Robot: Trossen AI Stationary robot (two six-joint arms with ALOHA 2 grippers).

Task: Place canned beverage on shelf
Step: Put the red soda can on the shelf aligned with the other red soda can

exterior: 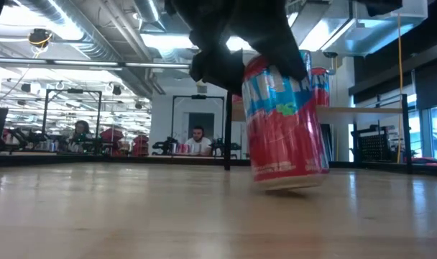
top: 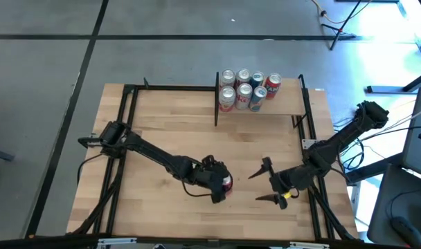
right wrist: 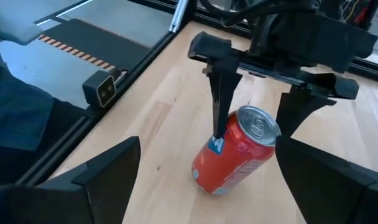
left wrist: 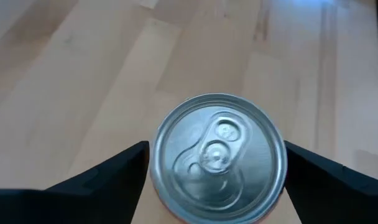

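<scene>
We see the left hand (top: 221, 183) spread wide around a tilted red can (right wrist: 234, 151); the right hand (top: 271, 183), also wide, waits beside it. Seven cans (top: 248, 89) crowd the shelf (top: 288, 104).

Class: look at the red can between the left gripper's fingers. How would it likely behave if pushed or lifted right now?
The red can leans, one edge of its base apparently raised off the tabletop, so a nudge could probably tip it. Being round, it would likely roll once down. Its smooth metal side may slip, as the left gripper straddles it loosely.
</scene>
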